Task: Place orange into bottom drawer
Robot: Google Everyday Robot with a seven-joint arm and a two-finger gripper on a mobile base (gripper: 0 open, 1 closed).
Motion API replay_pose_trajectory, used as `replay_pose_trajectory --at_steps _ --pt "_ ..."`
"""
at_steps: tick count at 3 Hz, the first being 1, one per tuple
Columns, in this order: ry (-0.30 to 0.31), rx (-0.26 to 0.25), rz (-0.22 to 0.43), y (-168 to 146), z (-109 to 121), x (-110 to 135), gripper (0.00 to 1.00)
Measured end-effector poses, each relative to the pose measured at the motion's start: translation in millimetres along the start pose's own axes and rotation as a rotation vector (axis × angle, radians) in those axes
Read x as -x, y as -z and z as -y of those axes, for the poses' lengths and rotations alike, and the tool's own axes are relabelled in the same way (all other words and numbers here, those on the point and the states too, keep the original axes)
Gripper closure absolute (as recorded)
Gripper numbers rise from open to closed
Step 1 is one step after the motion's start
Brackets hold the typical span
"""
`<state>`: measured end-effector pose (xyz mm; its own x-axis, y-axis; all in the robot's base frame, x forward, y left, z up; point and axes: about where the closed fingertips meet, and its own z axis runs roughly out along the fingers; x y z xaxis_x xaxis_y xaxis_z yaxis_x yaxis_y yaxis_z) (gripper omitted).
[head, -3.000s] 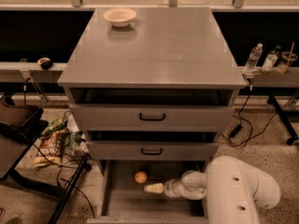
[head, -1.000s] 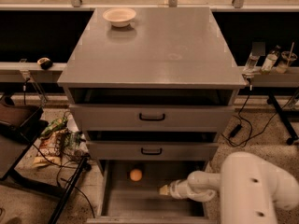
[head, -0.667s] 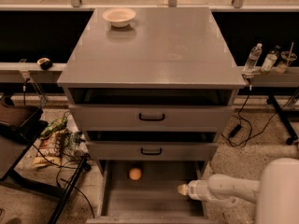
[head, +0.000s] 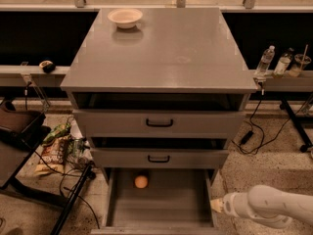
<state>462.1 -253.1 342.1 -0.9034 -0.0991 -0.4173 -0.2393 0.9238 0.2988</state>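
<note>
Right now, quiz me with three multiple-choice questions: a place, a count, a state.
1. Where is the small round orange fruit? A grey cabinet top; B pulled-out grey bottom drawer; C room floor.
2. How many drawer fronts have black handles? A two; B one; C three.
3. The white arm's gripper is: A holding the orange; B on the cabinet; C apart from the orange, beside the drawer's right wall.
B: it lies on the drawer floor. A: the two upper fronts. C: clear gap to the orange.
</note>
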Motion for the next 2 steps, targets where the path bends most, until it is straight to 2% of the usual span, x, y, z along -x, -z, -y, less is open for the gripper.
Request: replay_pose_trajectory --at_steps 1,2 --pt "0.032 -0.063 -0.063 60 8 4 1.0" --pt "0.034 -0.149 -0.105 111 14 15 1.0"
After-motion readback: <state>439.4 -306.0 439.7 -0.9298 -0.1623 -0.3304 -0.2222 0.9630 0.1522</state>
